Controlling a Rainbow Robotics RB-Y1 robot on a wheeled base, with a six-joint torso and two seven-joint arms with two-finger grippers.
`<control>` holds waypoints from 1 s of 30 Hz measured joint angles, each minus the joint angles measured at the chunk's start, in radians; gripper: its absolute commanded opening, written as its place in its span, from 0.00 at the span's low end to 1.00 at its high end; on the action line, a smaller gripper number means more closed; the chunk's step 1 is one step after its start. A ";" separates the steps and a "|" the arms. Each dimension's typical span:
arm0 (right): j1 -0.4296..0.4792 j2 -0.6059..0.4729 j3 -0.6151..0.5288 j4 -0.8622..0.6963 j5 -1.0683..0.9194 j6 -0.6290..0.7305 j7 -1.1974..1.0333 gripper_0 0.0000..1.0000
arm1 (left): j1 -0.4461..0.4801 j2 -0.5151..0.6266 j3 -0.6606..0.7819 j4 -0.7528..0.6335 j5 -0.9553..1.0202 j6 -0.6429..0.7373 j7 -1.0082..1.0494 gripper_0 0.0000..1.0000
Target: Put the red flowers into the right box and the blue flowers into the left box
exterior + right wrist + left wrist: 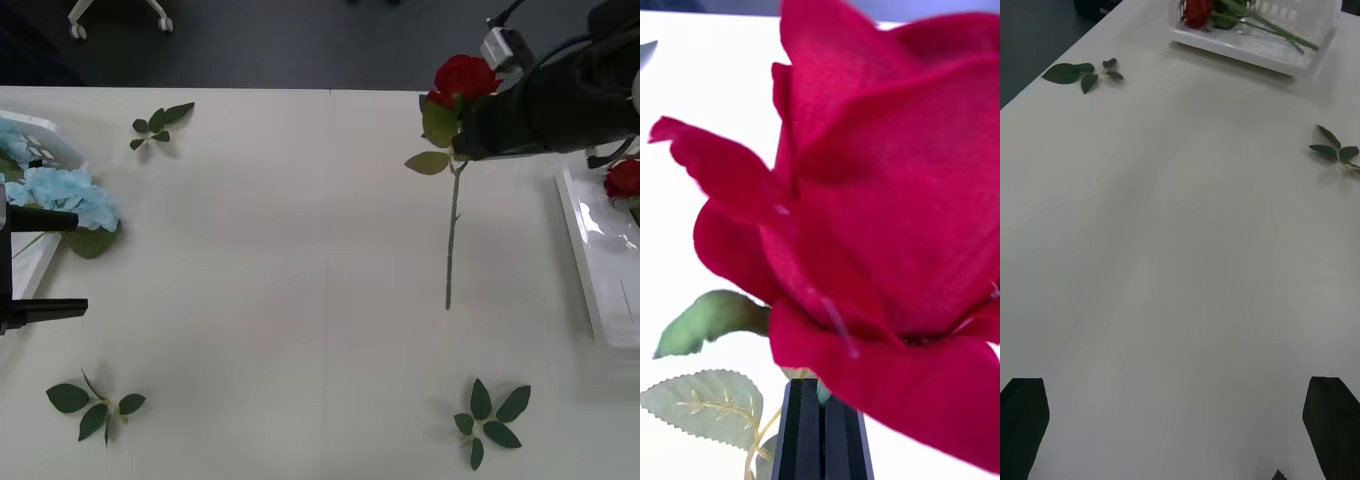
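Red fabric petals topped the rose that the right pincer clamped just under the bloom, at the far right of the pale surface; its thin green stem hung free, likely lifted for carrying to the right box, where another rose already lay. Blue flowers spilled over the left box beside the released left pincer.

From the right wrist, black fingers pinched the stem below soft, woven-looking petals.

From the left wrist, spread fingertips hovered over bare surface, the slotted box far off.
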 measured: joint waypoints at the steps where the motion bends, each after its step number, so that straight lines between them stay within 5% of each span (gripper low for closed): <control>1: 0.000 -0.006 -0.023 0.013 -0.020 0.023 0.028 0.00 | 0.000 0.000 0.000 0.000 -0.002 -0.002 0.000 1.00; 12: 0.095 -0.015 -0.253 0.211 -0.063 0.196 0.291 0.00 | 0.000 0.000 0.000 0.000 -0.002 -0.013 0.000 1.00; 30: 0.116 -0.060 -0.233 0.531 0.238 0.232 0.371 0.00 | 0.000 0.000 0.000 0.000 -0.002 -0.013 0.000 1.00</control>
